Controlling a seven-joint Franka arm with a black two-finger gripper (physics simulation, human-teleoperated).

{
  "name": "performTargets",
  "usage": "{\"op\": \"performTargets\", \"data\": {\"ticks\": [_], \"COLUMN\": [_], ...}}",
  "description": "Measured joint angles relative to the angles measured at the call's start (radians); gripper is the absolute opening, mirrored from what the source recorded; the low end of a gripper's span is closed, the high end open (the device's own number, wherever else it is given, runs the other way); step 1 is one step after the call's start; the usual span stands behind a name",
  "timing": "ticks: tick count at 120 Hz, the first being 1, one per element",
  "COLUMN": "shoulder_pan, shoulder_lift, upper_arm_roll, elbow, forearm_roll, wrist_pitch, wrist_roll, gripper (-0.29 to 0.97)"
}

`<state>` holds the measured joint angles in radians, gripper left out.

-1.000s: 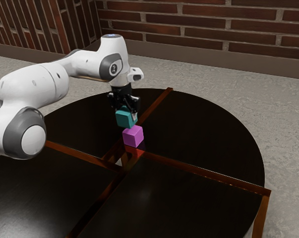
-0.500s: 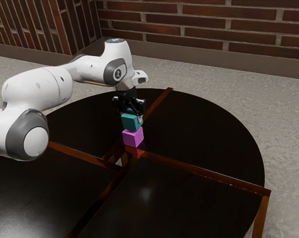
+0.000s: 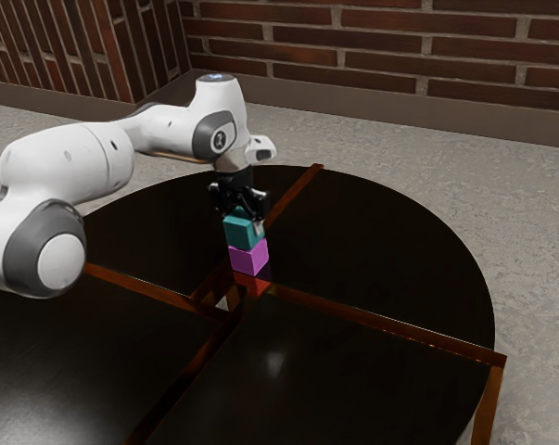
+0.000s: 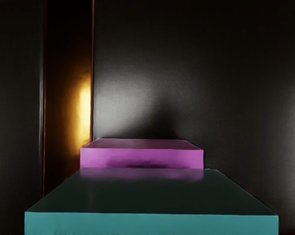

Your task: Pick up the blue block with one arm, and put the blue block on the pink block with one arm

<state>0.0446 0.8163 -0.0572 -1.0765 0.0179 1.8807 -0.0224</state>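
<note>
The blue block (image 3: 239, 232) is clamped between the fingers (image 3: 258, 221) of the gripper (image 3: 241, 222). It is held directly over the pink block (image 3: 248, 260), apparently touching its top, near the centre of the dark round surface (image 3: 381, 250), by the orange dividers (image 3: 353, 320).

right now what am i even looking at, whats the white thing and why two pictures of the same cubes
The white thing is a simulated robot arm with a black two-finger pincer at its end. One picture comes from a camera beside the arm, the other from a camera on its hand. On the dark round table stands a pink block. The pincer is shut on a blue block, teal in tone, which appears to rest right on top of the pink one. In the hand's view the blue block is nearest, the pink one just beyond it.
</note>
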Motion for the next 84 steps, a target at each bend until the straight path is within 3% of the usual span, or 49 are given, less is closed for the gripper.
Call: {"op": "performTargets", "data": {"ticks": [84], "shoulder_pan": [0.005], "shoulder_lift": [0.002], "upper_arm_roll": [0.003], "elbow": [0.002], "forearm_roll": [0.022], "wrist_pitch": [-0.033], "wrist_roll": [0.105], "gripper": [0.37]}}
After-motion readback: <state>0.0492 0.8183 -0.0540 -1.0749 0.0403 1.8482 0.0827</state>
